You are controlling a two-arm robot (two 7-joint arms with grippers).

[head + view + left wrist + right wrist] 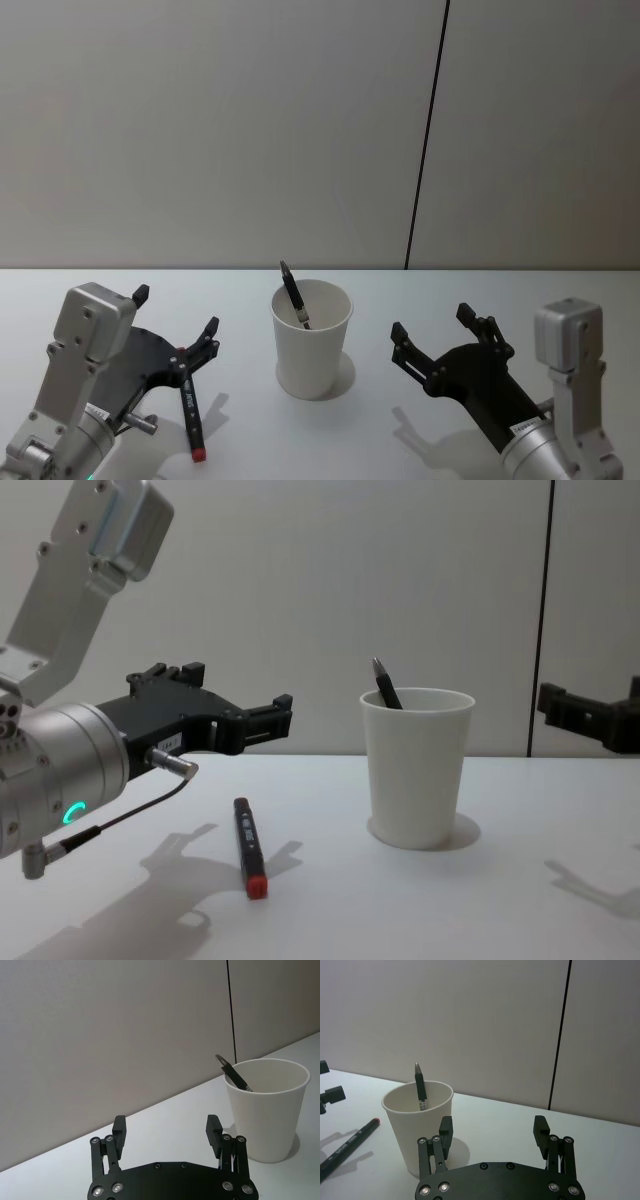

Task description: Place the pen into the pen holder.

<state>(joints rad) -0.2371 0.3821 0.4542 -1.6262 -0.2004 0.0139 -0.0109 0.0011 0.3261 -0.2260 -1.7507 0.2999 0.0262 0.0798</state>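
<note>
On the table (330,440), between the two claws, stands the white paper cup (312,345) with a pen (293,292) in it, near-upright, its top leaning toward the robot's left; a second pen (190,415) lies flat under the left claw (177,310), long axis running near to far, red end toward the robot; that claw and the right claw (432,322) both gape empty; a careless reach might, I'd guess, topple the light cup.

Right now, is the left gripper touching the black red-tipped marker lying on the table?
Apart. The chest view shows the left gripper open in the air, a clear gap above the black red-tipped marker lying flat on the table.
</note>
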